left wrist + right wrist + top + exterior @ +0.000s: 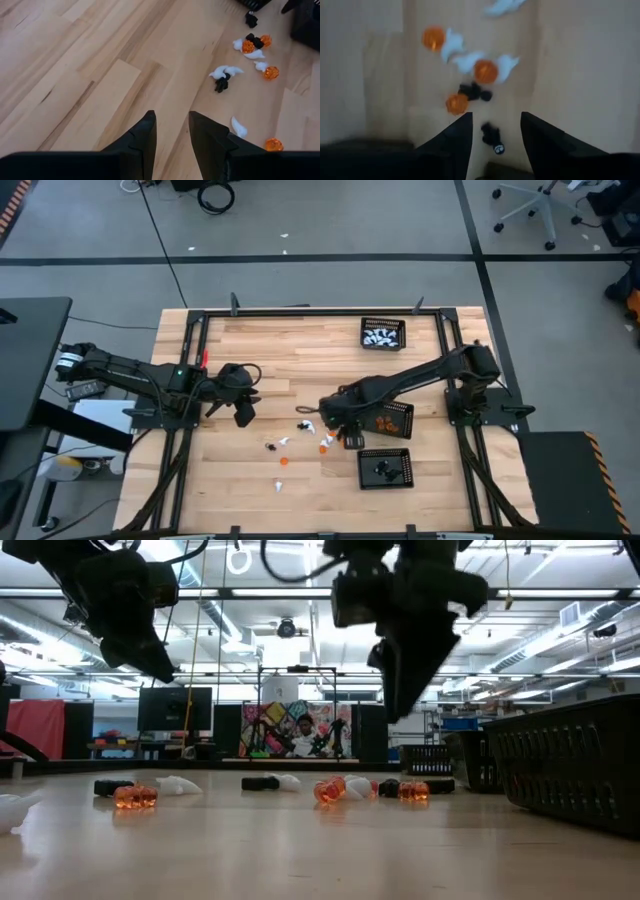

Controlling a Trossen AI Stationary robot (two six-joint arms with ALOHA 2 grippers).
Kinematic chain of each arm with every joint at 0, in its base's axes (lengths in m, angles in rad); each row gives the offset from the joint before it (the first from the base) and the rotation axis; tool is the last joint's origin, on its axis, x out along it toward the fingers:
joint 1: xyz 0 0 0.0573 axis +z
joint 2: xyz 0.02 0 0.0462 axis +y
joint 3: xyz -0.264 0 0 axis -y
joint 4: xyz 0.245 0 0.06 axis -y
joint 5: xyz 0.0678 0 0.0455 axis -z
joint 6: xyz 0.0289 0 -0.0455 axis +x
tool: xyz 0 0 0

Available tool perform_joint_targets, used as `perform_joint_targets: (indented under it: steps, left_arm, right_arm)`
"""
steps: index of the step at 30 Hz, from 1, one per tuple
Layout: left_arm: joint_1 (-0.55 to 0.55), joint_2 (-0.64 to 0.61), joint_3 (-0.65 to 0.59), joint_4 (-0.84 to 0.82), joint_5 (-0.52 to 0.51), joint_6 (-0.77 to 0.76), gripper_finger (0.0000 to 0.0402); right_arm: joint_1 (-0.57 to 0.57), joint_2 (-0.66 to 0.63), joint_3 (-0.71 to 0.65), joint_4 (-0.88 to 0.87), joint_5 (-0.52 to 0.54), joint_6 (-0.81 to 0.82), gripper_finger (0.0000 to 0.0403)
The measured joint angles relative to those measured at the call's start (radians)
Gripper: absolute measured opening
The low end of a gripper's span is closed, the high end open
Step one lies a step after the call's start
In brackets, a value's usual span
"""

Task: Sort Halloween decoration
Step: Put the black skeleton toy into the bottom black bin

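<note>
Left gripper (243, 408): hangs over bare wood left of the scattered figures, fingers a narrow gap apart and gripping nothing; its wrist view shows the two dark fingers (144, 137) above plain tabletop
Left wrist extra: this view separates the pile into a white figure (239, 127) just beside the finger, a black one (221, 83) among white pieces farther off, and an orange one (271, 73) beyond that
Halloween decoration, loose (283, 444): small white, orange and black figures strewn on the table between the two grippers, toward the front edge
Low view extra: from table height the figures sit in a row, an orange one (135, 796) at the left and another (328, 790) near the middle, with a person (302, 736) visible in the room behind
Right gripper (330, 428): poised above the table just right of the scatter, fingers spread and empty
Right wrist extra: a black figure (491, 134) lies on the wood in the gap between the spread fingers (456, 136), not touched; orange and white ones are clustered just past it
White tray (383, 333): mesh tray at the back of the table holding white figures, seen clearly only from above
Orange tray (394, 420): beside the right arm, partly hidden by it, orange pieces inside
Black tray (386, 468): at the front right, a few black figures in it
</note>
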Motion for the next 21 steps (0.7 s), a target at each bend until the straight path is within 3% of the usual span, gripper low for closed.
perform_joint_targets:
  steps: [13, 21]
  left_arm:
    - [0.0, 0.0, 0.0, -0.007, 0.0, -0.004, 0.0124]
    - [0.0, 0.0, 0.0, -0.01, 0.0, -0.013, 0.0124]
  right_arm:
    - [0.039, 0.171, 0.005, -0.057, 0.003, -0.133, 0.0172]
    - [0.039, 0.184, 0.007, -0.053, 0.045, -0.208, 0.0172]
